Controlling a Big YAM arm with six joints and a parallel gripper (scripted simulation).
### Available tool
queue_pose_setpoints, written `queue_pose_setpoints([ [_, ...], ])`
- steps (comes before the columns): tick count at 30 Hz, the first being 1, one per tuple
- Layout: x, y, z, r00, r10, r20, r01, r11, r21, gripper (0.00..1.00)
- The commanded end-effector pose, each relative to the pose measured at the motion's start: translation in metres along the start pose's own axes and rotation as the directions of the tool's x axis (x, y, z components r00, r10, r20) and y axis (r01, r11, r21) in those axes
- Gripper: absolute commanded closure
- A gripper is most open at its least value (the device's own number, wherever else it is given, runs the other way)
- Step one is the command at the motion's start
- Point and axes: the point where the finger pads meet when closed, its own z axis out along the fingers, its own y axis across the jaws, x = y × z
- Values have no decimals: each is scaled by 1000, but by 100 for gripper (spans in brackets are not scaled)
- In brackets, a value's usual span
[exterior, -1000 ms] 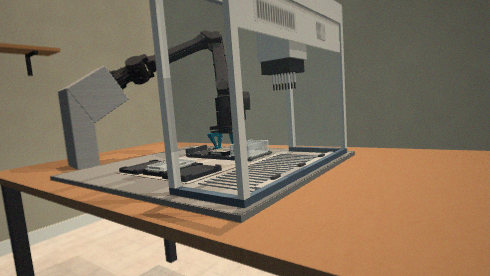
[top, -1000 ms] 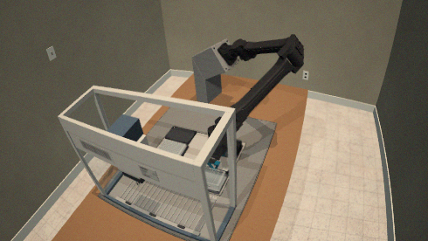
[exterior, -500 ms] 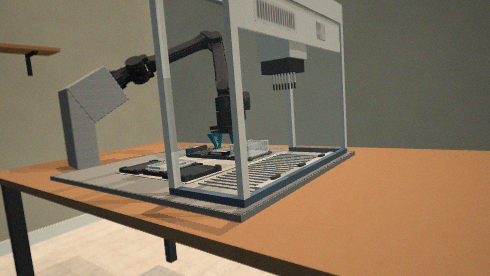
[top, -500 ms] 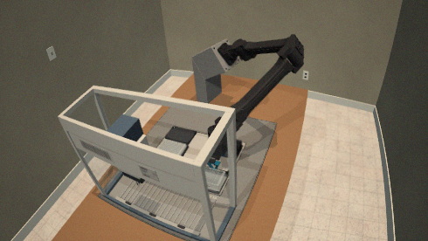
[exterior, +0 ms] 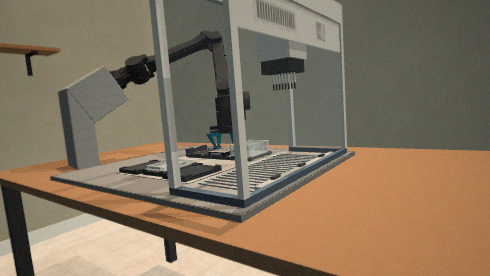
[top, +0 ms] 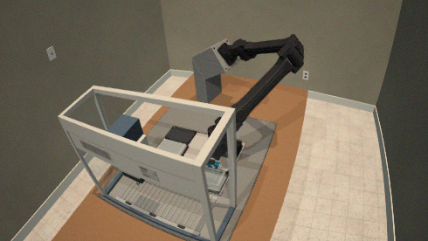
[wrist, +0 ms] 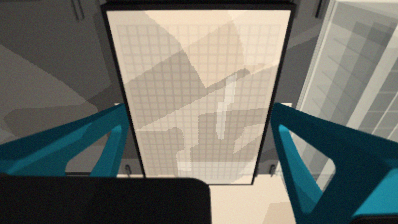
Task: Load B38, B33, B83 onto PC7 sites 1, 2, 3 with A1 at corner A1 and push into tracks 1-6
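Cream-coloured and finely gridded, the plate (wrist: pixel 200 95) lies lengthwise under the wrist camera with a dark rim, at its plate nest; by its dense grid I take it for the 384-well plate, though no label can be read. Teal fingers stand on either side of its long edges with their tips against them, so they grip the plate. From the side view the gripper (exterior: pixel 215 142) hangs just above the nest inside the white frame (exterior: pixel 165 100), with a clear plate (exterior: pixel 255 146) just beside. The step in hand appears to be the grasp. To do it well, I would lift straight up without any sideways drift, so the plate does not catch on its nest and tip in the fingers. Whether it sits fully flat cannot be told from these views, and corner A1 is not legible either.
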Motion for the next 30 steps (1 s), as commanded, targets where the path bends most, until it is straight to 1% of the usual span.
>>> queue_pose_setpoints([
  [1, -2, -8, -6, 1000, -6, 4, 6, 1000, 17, 4],
  [5, -2, -8, -6, 1000, -6, 4, 6, 1000, 17, 4],
  [6, -1, -11, -22, 1000, -4, 0, 4, 999, 33, 4],
  [13, -1, -10, -45, 1000, -4, 1, 4, 999, 32, 4],
  [15, -1, -10, -45, 1000, -4, 1, 4, 999, 32, 4],
  [16, 1, 6, -23, 1000, -1, 0, 1, 1000, -20, 4],
  [17, 0, 2, -34, 1000, -3, 1, 3, 1000, -5, 4],
  [18, 0, -7, -52, 1000, -4, 1, 3, 1000, 26, 4],
  [19, 0, -9, -58, 1000, -3, 1, 3, 1000, 31, 4],
  [28, 0, -8, -88, 1000, -4, 1, 4, 1000, 31, 4],
  [29, -1, -7, -90, 1000, -5, 1, 5, 1000, 28, 4],
  [30, -2, -4, -88, 1000, -5, 2, 5, 1000, 18, 4],
])
